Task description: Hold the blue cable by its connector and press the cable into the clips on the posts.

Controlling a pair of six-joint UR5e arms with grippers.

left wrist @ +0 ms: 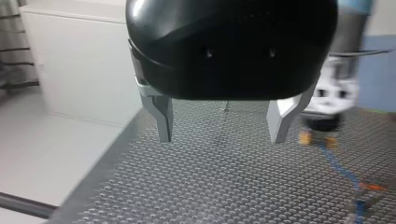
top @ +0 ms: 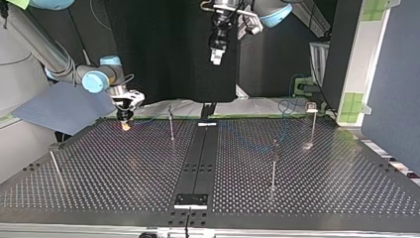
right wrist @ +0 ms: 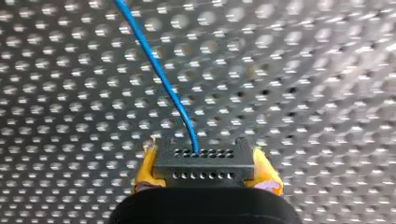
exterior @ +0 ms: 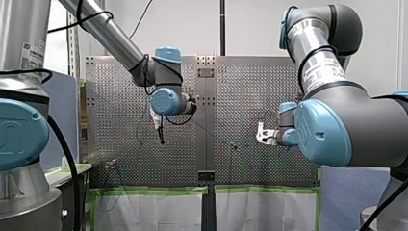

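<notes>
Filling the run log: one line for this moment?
right gripper: shut on connector | blue cable: runs out of connector | left gripper: open, empty | posts: cable seating unclear

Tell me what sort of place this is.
Probably a robotics lab or test cell: two robot arms work over a perforated table fitted with thin posts, and my right tool grips the connector of a blue cable.

Silver arms (exterior: 111, 33), blue caps (exterior: 320, 132), grey metal fingers (left wrist: 163, 122)
</notes>
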